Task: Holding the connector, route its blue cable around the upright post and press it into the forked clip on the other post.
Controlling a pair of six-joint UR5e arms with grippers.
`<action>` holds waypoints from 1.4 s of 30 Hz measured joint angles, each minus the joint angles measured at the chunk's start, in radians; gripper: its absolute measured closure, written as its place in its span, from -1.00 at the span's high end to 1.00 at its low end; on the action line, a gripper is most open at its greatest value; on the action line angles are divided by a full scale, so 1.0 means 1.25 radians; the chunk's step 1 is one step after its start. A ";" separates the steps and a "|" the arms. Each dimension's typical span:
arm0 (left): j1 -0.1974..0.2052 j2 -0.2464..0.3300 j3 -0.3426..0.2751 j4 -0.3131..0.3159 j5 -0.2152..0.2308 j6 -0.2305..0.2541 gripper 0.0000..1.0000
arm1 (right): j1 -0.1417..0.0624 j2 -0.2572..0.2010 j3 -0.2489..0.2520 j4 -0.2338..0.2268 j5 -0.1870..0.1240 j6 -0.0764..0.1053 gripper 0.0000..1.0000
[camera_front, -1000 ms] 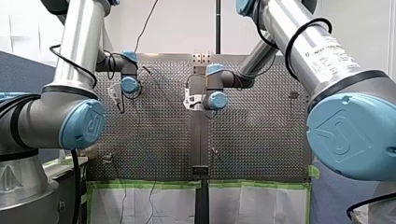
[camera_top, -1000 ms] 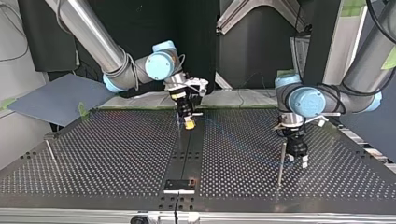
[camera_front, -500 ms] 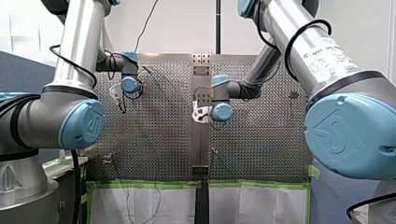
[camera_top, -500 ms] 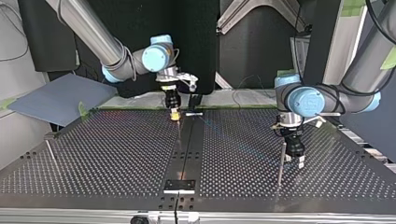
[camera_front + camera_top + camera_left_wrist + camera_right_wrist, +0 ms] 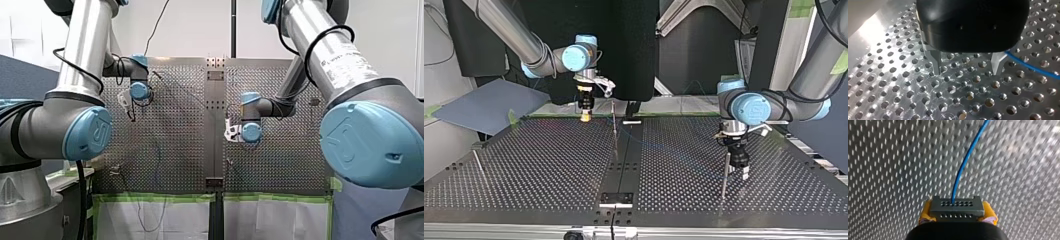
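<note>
Between the yellow pads (image 5: 926, 212) of my right gripper (image 5: 956, 216) sits a dark grey connector (image 5: 956, 208), and the gripper is shut on it. Its blue cable (image 5: 965, 162) runs straight ahead over the perforated plate. In the top view my right gripper (image 5: 584, 117) hangs at the far edge, left of a thin upright post (image 5: 614, 127). My left gripper (image 5: 740, 170) stands low at the right beside another post (image 5: 725, 172). Its metal fingers (image 5: 935, 62) are open with nothing between them, and the blue cable (image 5: 1030, 66) passes just outside one finger. I cannot tell which post carries the forked clip.
A third thin post (image 5: 478, 162) stands near the top view's left edge. A dark centre strip (image 5: 624, 165) runs down the table to a small black bracket (image 5: 616, 198) at the near edge. A blue-grey sheet (image 5: 484, 105) lies off the table at far left.
My right arm has carried the connector toward the top view's left, from right of the middle post to left of it. My left arm has stayed put.
</note>
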 joint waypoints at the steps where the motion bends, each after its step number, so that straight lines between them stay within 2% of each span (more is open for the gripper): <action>1: 0.000 0.000 0.000 0.000 0.000 0.000 0.98 | -0.006 0.000 0.006 -0.006 0.006 0.002 -0.97; 4: -0.001 0.000 0.000 -0.001 -0.001 0.000 0.98 | -0.026 0.000 0.026 -0.026 0.026 0.010 -0.97; 6: -0.001 0.000 0.000 -0.002 -0.001 -0.001 0.98 | -0.040 0.000 0.040 -0.040 0.030 0.018 -0.97; 9: -0.001 0.000 0.000 -0.002 0.001 -0.003 0.98 | -0.059 0.001 0.060 -0.060 0.021 0.029 -0.97; 14: -0.002 0.000 0.000 -0.004 0.001 -0.004 0.98 | -0.093 0.002 0.093 -0.093 0.005 0.037 -0.97; 21: -0.002 0.000 0.001 -0.005 0.001 -0.003 0.98 | -0.141 0.026 0.141 -0.141 0.006 0.043 -0.97; 24: -0.002 0.000 0.001 -0.005 0.001 -0.003 0.98 | -0.160 0.045 0.162 -0.162 0.007 0.056 -0.97; 29: -0.002 0.000 0.001 -0.005 -0.001 -0.002 0.98 | -0.170 0.081 0.198 -0.198 0.006 0.088 -0.97; 32: -0.002 0.000 0.001 -0.006 -0.002 -0.002 0.98 | -0.171 0.101 0.219 -0.219 0.006 0.099 -0.97; 42: -0.003 0.000 0.001 -0.006 -0.004 0.001 0.98 | -0.167 0.169 0.286 -0.286 0.008 0.113 -0.97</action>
